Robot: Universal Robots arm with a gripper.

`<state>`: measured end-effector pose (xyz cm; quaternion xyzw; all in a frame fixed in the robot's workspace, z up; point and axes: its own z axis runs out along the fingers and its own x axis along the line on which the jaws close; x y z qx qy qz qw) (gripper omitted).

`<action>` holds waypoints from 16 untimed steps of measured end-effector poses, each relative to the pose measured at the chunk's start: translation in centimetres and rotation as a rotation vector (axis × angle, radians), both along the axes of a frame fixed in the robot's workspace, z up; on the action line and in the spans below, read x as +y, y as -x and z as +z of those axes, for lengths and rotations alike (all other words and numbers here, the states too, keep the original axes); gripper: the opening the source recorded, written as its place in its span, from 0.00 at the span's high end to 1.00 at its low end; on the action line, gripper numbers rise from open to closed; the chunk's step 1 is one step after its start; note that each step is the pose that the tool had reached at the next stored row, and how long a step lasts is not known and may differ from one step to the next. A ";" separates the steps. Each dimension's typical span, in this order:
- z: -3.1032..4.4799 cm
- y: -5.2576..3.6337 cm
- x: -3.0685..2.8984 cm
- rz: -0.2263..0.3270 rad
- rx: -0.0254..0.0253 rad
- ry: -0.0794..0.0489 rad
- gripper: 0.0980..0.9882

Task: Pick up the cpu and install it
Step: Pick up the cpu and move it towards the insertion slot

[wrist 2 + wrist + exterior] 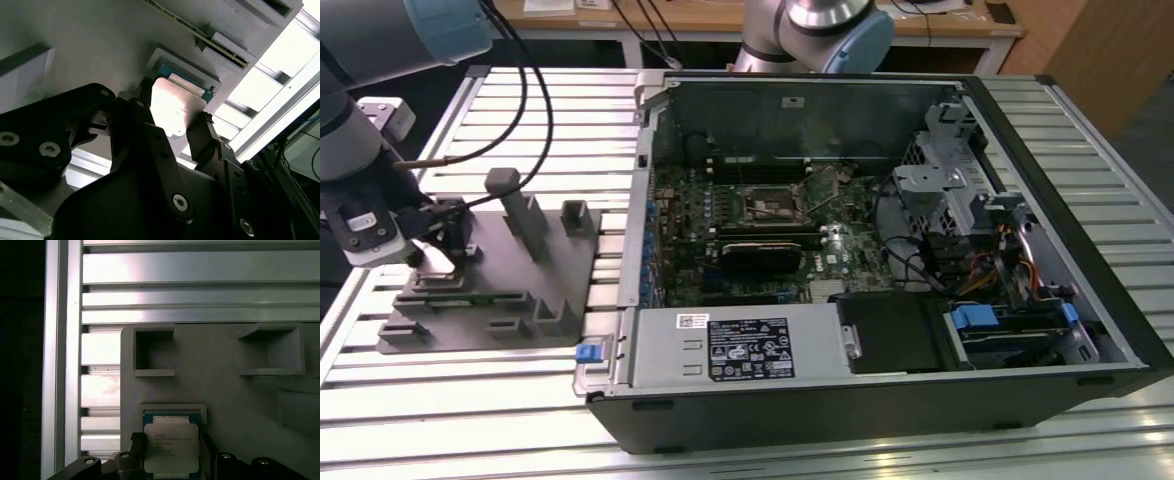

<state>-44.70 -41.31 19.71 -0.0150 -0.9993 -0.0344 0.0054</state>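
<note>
Operator: Table (1081, 110) of metal slats carries the open computer case (854, 415) and, towards the exterior view's left, the grey tray (494, 275). Socket (771, 203) sits inside the case, well apart from the tray. Where is the gripper?

Observer: Gripper (172, 110) hangs low over the tray. The cpu (171, 447) is between its fingers (200, 140), at a shallow square pocket (172, 409) of the tray. Cannot tell whether it rests on the pocket floor or is just clear of it. Both wrist views show the fingers against two opposite edges, so I read it as pinching the cpu.

Operator: Step in hand, then: getting the cpu out of the tray. What matters?

Observer: Judgement only. Contact on the edges alone, grip square and light, cpu kept level. A tilt could catch a corner on the pocket rim. Thin part, little to hold, so a skewed pinch may let it swivel or drop.
</note>
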 end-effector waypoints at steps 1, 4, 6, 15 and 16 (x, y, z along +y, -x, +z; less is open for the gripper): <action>0.20 0.00 0.00 0.000 0.0000 0.000 0.51; 0.75 0.00 0.00 0.000 0.0000 0.000 0.51; 1.14 0.00 0.00 0.000 0.0001 0.000 0.51; 1.48 0.00 0.00 0.000 0.0000 -0.002 0.51; 1.56 0.01 0.00 0.000 0.0002 -0.002 0.51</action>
